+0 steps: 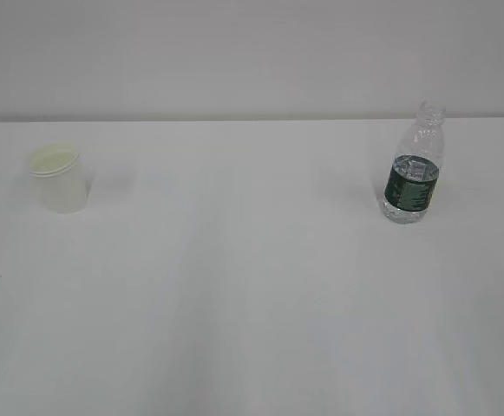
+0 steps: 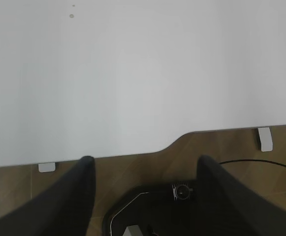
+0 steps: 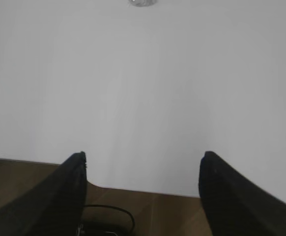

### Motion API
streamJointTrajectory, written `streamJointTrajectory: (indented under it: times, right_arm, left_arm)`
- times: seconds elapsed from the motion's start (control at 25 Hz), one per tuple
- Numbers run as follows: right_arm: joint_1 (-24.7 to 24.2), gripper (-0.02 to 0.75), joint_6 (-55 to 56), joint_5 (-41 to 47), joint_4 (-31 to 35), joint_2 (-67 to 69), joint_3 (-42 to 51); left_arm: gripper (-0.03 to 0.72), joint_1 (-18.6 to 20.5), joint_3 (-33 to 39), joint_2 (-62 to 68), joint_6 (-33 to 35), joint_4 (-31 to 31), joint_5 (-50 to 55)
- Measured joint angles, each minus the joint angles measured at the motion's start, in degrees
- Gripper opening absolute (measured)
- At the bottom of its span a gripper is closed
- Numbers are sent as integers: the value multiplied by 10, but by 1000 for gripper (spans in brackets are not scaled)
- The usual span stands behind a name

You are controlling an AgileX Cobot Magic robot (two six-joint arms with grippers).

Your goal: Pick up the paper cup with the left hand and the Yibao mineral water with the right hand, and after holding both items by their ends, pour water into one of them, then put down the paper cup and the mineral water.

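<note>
One white table [image 1: 252, 303] spans below a plain wall [image 1: 234, 52].

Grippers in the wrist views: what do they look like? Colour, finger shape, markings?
Only the fingers show. The left gripper has two matte black fingers, broad at the base and tapering to rounded tips, with no markings visible. The right gripper looks the same: two plain black tapered fingers. No arm links or wrist housings are in view, and neither arm appears in the exterior view.

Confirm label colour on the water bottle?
Dark green band on the Yibao mineral water; clearest in the exterior view.
</note>
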Motion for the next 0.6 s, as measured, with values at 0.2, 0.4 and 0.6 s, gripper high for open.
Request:
streamJointTrajectory:
  times: [0.2, 0.4, 0.6]
  right_arm:
    - [0, 538, -1, -3, 0, -29, 1]
    - [0, 538, -1, -4, 0, -61, 21]
    - [0, 538, -1, -4, 1, -92, 31]
  left_arm:
    - [467, 0, 8, -2, 0, 0, -5]
    - [467, 0, 8, -16, 0, 1, -24]
    - [467, 0, 17, -53, 0, 1, -37]
